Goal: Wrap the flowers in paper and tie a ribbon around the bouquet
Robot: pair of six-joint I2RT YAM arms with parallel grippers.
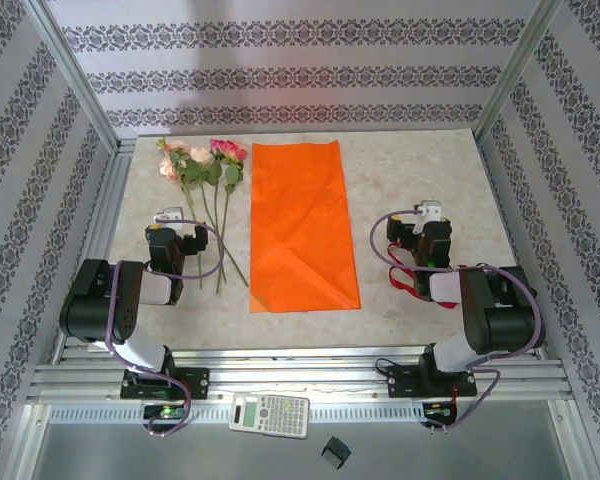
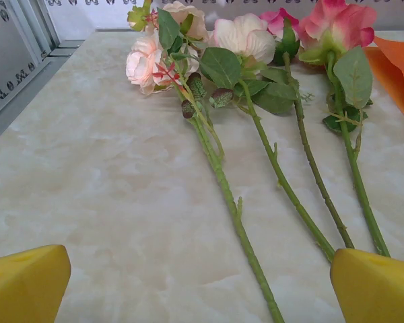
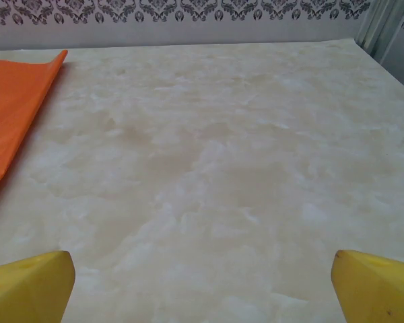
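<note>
Lying flat on the surface [image 1: 420,170], your paper [image 1: 302,228] sits beside the flowers [image 1: 205,175]. Your left pincer [image 2: 200,282] and right pincer [image 3: 202,286] gape empty, ribbon [image 1: 408,288] near the right.

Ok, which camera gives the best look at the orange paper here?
The top view: the whole paper lies flat, all four edges and its creases visible. The left wrist view catches just an orange corner beside the flowers; the right wrist view shows one edge strip at its left side.
</note>
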